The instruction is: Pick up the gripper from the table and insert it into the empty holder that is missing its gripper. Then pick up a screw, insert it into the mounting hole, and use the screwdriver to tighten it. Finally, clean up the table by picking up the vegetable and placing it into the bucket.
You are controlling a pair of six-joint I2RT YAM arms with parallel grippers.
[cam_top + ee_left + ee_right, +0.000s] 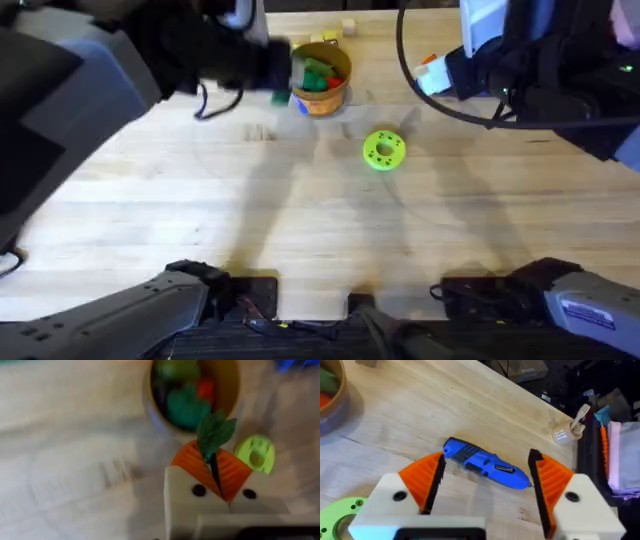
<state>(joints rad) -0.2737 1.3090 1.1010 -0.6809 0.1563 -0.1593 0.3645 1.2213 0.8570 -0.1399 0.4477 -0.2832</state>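
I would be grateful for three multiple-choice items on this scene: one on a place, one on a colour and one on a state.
1. Where is the chunky blue cylindrical electric screwdriver?
A. lying on the wooden table
B. in a person's hand
C. standing upright on a shelf

2. What colour is the round plastic disc with holes?
A. red
B. yellow-green
C. black

3. How is the left gripper?
A. open and empty
B. shut on a screw
C. shut on the slim dark green leafy toy vegetable

Answers:
1 A, it lies flat on the wood below the open right gripper.
2 B, the overhead view shows it yellow-green.
3 C, the orange pads pinch its stem, close to the round orange-brown bucket.
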